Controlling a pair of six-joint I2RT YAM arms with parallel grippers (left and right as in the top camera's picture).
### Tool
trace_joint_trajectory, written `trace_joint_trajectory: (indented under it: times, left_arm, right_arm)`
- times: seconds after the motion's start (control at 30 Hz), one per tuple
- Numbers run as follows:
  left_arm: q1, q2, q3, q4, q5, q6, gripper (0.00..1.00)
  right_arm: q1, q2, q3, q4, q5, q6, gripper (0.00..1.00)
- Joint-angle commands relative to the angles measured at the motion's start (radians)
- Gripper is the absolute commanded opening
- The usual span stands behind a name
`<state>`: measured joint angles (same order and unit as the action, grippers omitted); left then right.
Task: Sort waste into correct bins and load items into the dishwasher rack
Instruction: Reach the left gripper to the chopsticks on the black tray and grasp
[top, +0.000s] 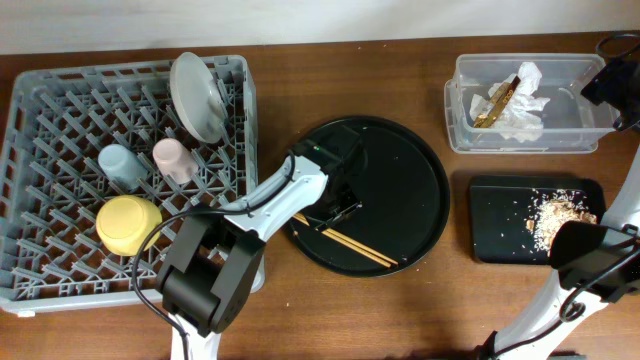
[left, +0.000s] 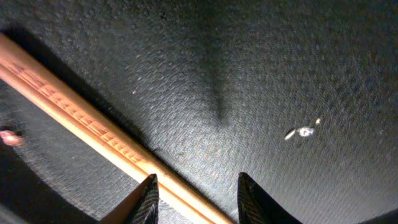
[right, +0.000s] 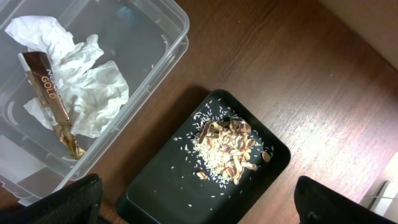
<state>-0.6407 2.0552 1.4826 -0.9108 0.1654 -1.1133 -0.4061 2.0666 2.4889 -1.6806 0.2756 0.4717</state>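
Two brown chopsticks (top: 345, 240) lie on the round black tray (top: 410, 180). My left gripper (top: 338, 208) is down over their upper end. In the left wrist view the chopsticks (left: 81, 118) run diagonally between the fingertips of my left gripper (left: 200, 199); its jaws stand astride them with a gap on the right. My right gripper (right: 199, 208) hangs wide open above the shallow black tray (right: 161, 186) that holds the food scraps (right: 227, 146). The napkin (right: 93, 87) and gold wrapper (right: 53, 99) lie in the clear tub (right: 174, 31).
The grey rack (top: 60, 120) at the left holds the plate (top: 195, 95), blue cup (top: 120, 163), pink cup (top: 173, 158) and yellow bowl (top: 128, 222). The tub (top: 580, 135) sits back right, the black tray (top: 500, 220) in front of it.
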Motion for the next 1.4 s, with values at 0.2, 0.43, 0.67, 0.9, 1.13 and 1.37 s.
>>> trace_joint_trajectory:
  times: [0.2, 0.43, 0.67, 0.9, 1.13, 1.37]
  left_arm:
    - [-0.010, 0.005, -0.039, 0.017, -0.019, -0.176, 0.36]
    - [-0.044, 0.005, -0.042, 0.027, -0.077, -0.230, 0.35]
    - [-0.098, 0.008, -0.042, 0.048, -0.105, -0.286, 0.34]
    - [-0.119, 0.008, -0.042, 0.047, -0.117, -0.290, 0.31]
    - [-0.125, 0.008, -0.071, 0.047, -0.117, -0.368, 0.30]
    - [-0.125, 0.008, -0.124, 0.063, -0.109, -0.498, 0.31]
  right_arm:
    - [0.000, 0.003, 0.000, -0.003, 0.013, 0.008, 0.99]
    - [0.000, 0.003, 0.000, -0.003, 0.013, 0.008, 0.99]
    - [0.000, 0.003, 0.000, -0.003, 0.013, 0.008, 0.99]
    - [0.000, 0.003, 0.000, -0.003, 0.013, 0.008, 0.99]
    - [0.000, 0.003, 0.000, -0.003, 0.013, 0.008, 0.99]
    - [0.000, 0.003, 0.000, -0.003, 0.013, 0.008, 0.99]
